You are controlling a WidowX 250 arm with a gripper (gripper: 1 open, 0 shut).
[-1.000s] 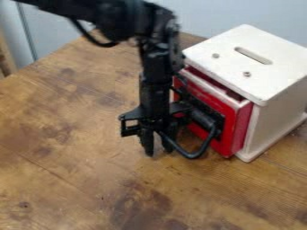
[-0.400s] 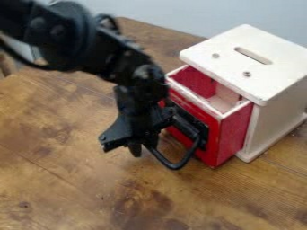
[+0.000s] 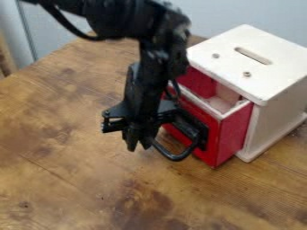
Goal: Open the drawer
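Observation:
The drawer (image 3: pixel 225 133) is a small red box with a black front plate. It sticks partly out of the cream-white cube housing (image 3: pixel 270 85), and its pale inside shows at the top. Its black wire loop handle (image 3: pixel 180 151) reaches forward and left, low over the table. My gripper (image 3: pixel 142 142) points almost straight down at the left end of that loop. Its dark fingers are closed together on the wire. The black arm comes down from the upper left and hides part of the drawer's front plate.
The housing stands at the right on a worn wooden table (image 3: pixel 60 180), near the table's far edge. A pale wall runs behind the table's far edge. Bare wood lies to the left of and in front of the gripper.
The gripper has closed on the handle and moved left and a little up. The drawer has slid further out of the housing with it.

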